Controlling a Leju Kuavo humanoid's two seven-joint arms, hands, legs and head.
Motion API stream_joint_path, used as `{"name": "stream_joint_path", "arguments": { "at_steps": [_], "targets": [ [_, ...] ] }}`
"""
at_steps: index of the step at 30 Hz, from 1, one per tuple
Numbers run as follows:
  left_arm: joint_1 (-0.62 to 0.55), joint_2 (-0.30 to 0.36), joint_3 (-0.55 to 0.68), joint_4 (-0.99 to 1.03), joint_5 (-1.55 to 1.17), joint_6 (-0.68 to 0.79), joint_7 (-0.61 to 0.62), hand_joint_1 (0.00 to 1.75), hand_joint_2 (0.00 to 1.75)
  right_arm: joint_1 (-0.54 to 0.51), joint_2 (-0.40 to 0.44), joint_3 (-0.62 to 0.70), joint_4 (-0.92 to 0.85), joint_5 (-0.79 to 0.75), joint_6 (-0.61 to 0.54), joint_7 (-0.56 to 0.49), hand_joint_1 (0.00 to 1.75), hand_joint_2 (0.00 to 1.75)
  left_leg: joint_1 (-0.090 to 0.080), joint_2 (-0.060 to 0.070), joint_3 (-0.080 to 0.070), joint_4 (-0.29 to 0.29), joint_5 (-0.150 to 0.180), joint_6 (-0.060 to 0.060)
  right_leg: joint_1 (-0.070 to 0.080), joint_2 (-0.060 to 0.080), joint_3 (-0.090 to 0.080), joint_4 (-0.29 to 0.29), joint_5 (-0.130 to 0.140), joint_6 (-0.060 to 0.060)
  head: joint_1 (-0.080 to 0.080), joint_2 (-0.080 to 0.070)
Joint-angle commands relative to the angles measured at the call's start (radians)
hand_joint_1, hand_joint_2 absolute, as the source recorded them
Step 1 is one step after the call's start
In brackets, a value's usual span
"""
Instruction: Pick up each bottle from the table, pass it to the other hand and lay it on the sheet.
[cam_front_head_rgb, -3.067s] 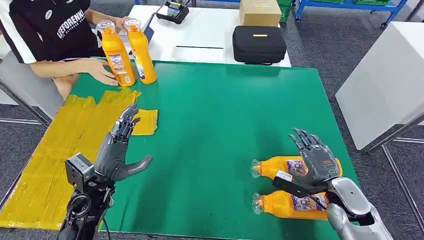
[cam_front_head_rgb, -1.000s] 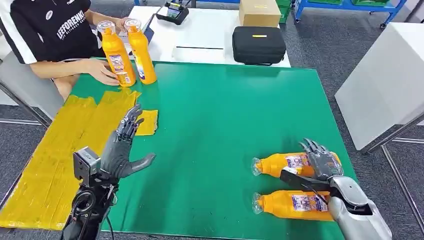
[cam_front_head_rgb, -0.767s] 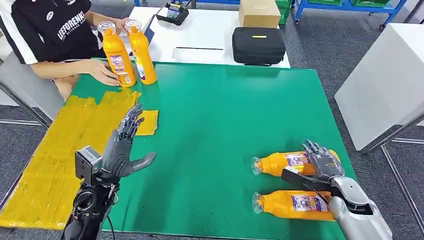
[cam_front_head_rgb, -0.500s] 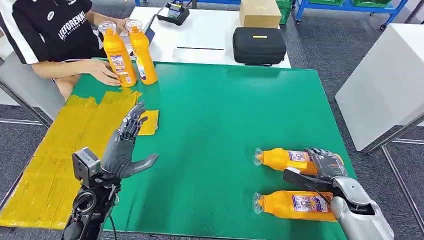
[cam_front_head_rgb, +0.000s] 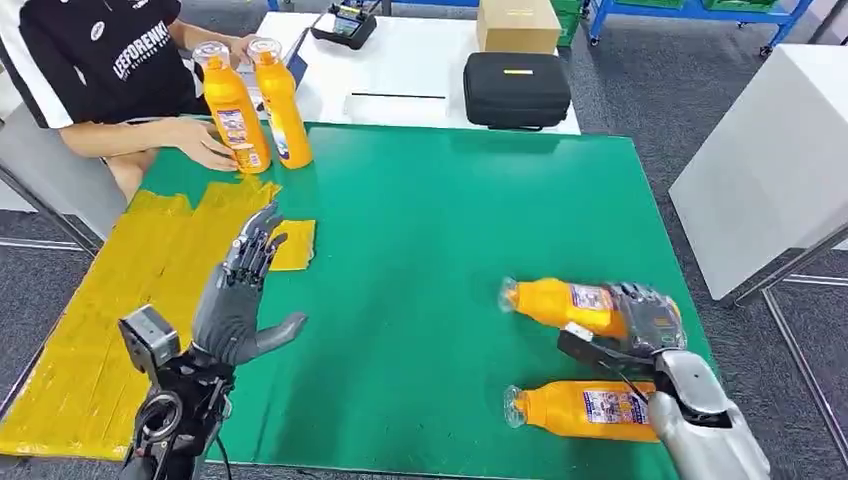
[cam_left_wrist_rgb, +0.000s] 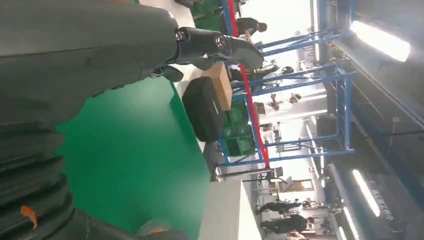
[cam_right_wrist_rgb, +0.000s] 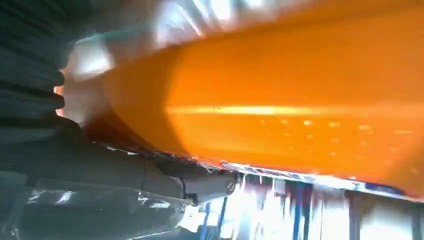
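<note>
**Inspector A:** Orange plastic, clear-capped: one bottle (cam_front_head_rgb: 565, 303) is gripped around its base end by the right hand (cam_front_head_rgb: 648, 318), fingers wrapped on the body. It is seen on its side, cap end toward the mat's left, on the green table mat (cam_front_head_rgb: 440, 230) near the mat's right edge. In the right wrist view the same orange body (cam_right_wrist_rgb: 300, 95) is pressed close against the palm.

**Inspector B:** And the second orange bottle (cam_front_head_rgb: 580, 410)?

**Inspector A:** It is found lying on its side on the green mat, nearer the mat's front edge than the held one, cap pointing toward the mat's left side. It is not touched by the hand.

**Inspector B:** The left hand (cam_front_head_rgb: 238, 295)?

**Inspector A:** It is held above the mat's left part, fingers spread apart, thumb out, nothing in it. The yellow sheet (cam_front_head_rgb: 110, 310) is laid over the mat's left edge, just beside that hand.

**Inspector B:** Anything further?

**Inspector A:** Two upright orange bottles (cam_front_head_rgb: 252, 100) are noted at the mat's far left corner, a person's hand (cam_front_head_rgb: 205, 145) resting by them.
</note>
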Motion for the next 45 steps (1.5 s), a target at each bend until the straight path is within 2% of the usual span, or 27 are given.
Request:
{"name": "stream_joint_path", "arguments": {
  "at_steps": [1, 15, 16, 19, 21, 22, 23, 24, 25, 28, 30, 33, 34, 35, 37, 41, 45],
  "targets": [
    [0.000, 0.003, 0.025, 0.000, 0.002, -0.006, 0.020, 0.00, 1.75, -0.019, 0.151, -0.081, -0.115, -0.006, -0.071, 0.000, 1.75, 1.75, 0.001, 0.003, 0.005, -0.001, -0.003, -0.003, 0.001, 0.001, 0.004, 0.000, -0.002, -0.003, 0.000, 0.000],
    [0.000, 0.003, 0.025, 0.000, 0.002, -0.006, 0.020, 0.00, 1.75, -0.018, 0.148, -0.082, -0.114, -0.006, -0.071, 0.000, 1.75, 1.75, 0.000, 0.001, 0.001, 0.000, -0.002, -0.002, 0.000, 0.000, 0.001, 0.000, -0.002, -0.002, 0.000, 0.000],
    [-0.005, 0.005, 0.022, 0.010, -0.001, -0.003, 0.034, 0.00, 1.75, -0.016, 0.176, -0.114, -0.129, -0.057, -0.129, -0.038, 1.75, 1.75, 0.000, 0.001, 0.003, 0.000, -0.003, -0.003, 0.000, 0.000, 0.003, 0.000, -0.003, -0.003, 0.000, 0.000],
    [-0.032, 0.005, -0.010, 0.070, 0.011, -0.004, 0.103, 0.00, 1.75, 0.014, 0.292, -0.149, -0.230, -0.199, -0.197, -0.132, 1.75, 1.75, 0.000, 0.001, 0.001, -0.001, -0.001, -0.002, 0.000, 0.000, 0.001, 0.000, -0.002, -0.002, 0.000, 0.000],
    [-0.059, 0.004, -0.046, 0.112, 0.017, -0.004, 0.111, 0.00, 1.75, 0.032, 0.339, -0.125, -0.284, -0.297, -0.223, -0.166, 1.75, 1.75, 0.001, 0.001, 0.002, -0.001, -0.002, -0.002, 0.001, 0.000, 0.001, 0.000, -0.002, -0.002, 0.000, 0.000],
    [-0.074, 0.001, -0.060, 0.130, 0.035, -0.017, 0.124, 0.00, 1.75, 0.038, 0.349, -0.114, -0.299, -0.323, -0.263, -0.186, 1.75, 1.75, 0.001, 0.002, 0.004, -0.001, -0.003, -0.004, 0.001, 0.001, 0.003, 0.000, -0.003, -0.004, 0.000, 0.000],
    [-0.096, 0.005, -0.090, 0.152, 0.051, -0.031, 0.136, 0.00, 1.75, 0.056, 0.366, -0.094, -0.323, -0.325, -0.355, -0.220, 1.75, 1.75, 0.001, 0.001, 0.002, -0.001, -0.002, -0.003, 0.001, 0.000, 0.001, 0.000, -0.002, -0.002, 0.000, 0.000],
    [-0.103, 0.007, -0.102, 0.159, 0.050, -0.028, 0.138, 0.00, 1.75, 0.068, 0.379, -0.082, -0.340, -0.352, -0.364, -0.232, 1.75, 1.75, 0.001, 0.002, 0.004, -0.001, -0.003, -0.003, 0.001, 0.000, 0.002, 0.001, -0.003, -0.003, 0.000, 0.000],
    [-0.106, 0.011, -0.112, 0.162, 0.053, -0.023, 0.140, 0.00, 1.75, 0.073, 0.388, -0.070, -0.349, -0.394, -0.357, -0.246, 1.75, 1.75, 0.001, 0.000, 0.001, -0.001, -0.001, -0.003, 0.001, -0.002, 0.000, 0.000, -0.002, -0.002, 0.000, 0.000],
    [-0.118, 0.026, -0.146, 0.170, 0.077, -0.028, 0.145, 0.00, 1.75, 0.031, 0.419, -0.024, -0.330, -0.687, -0.168, -0.313, 1.75, 1.75, 0.001, 0.000, 0.003, -0.001, -0.002, -0.003, 0.001, -0.002, 0.001, 0.000, -0.003, -0.003, 0.000, 0.000],
    [-0.133, 0.024, -0.154, 0.175, 0.085, -0.026, 0.151, 0.00, 1.75, 0.004, 0.425, -0.011, -0.305, -0.715, -0.157, -0.314, 1.75, 1.75, 0.001, 0.005, 0.002, 0.000, -0.002, -0.003, 0.001, 0.003, 0.000, 0.001, -0.002, -0.002, 0.000, 0.000],
    [-0.133, 0.025, -0.154, 0.174, 0.086, -0.025, 0.152, 0.00, 1.75, 0.003, 0.419, -0.013, -0.302, -0.716, -0.157, -0.314, 1.75, 1.75, 0.001, 0.002, 0.000, -0.001, -0.001, -0.002, 0.000, 0.001, -0.001, 0.001, -0.001, -0.002, 0.000, 0.000],
    [-0.139, 0.030, -0.167, 0.173, 0.100, -0.040, 0.153, 0.00, 1.75, -0.001, 0.443, -0.007, -0.303, -0.841, -0.031, -0.354, 1.75, 1.75, 0.001, 0.002, 0.002, 0.000, -0.002, -0.003, 0.000, 0.000, 0.001, 0.001, -0.002, -0.003, 0.000, 0.000],
    [-0.140, 0.031, -0.179, 0.157, 0.108, -0.041, 0.167, 0.00, 1.75, -0.017, 0.461, 0.022, -0.266, -0.987, 0.155, -0.367, 1.75, 1.75, 0.000, 0.002, 0.001, -0.001, -0.001, -0.002, 0.000, 0.000, 0.000, 0.001, -0.002, -0.002, 0.000, 0.000],
    [-0.138, 0.029, -0.195, 0.137, 0.120, -0.030, 0.191, 0.00, 1.75, -0.050, 0.501, 0.088, -0.182, -1.034, 0.161, -0.404, 1.75, 1.75, 0.001, 0.004, 0.001, 0.000, -0.002, -0.002, 0.001, 0.003, -0.001, 0.001, -0.001, -0.003, 0.000, 0.000],
    [-0.141, 0.040, -0.215, 0.138, 0.125, -0.012, 0.192, 0.00, 1.75, -0.065, 0.510, 0.205, -0.136, -1.090, 0.175, -0.421, 1.75, 1.75, 0.001, 0.007, 0.004, -0.001, -0.003, -0.003, 0.001, 0.005, 0.002, 0.001, -0.002, -0.004, 0.000, 0.000],
    [-0.143, 0.040, -0.216, 0.139, 0.129, 0.000, 0.191, 0.00, 1.75, -0.094, 0.515, 0.263, -0.110, -1.101, 0.186, -0.414, 1.75, 1.75, 0.002, 0.002, -0.001, -0.001, 0.000, -0.002, 0.001, 0.001, -0.002, 0.000, -0.001, -0.002, 0.000, 0.000]
  ]
}}
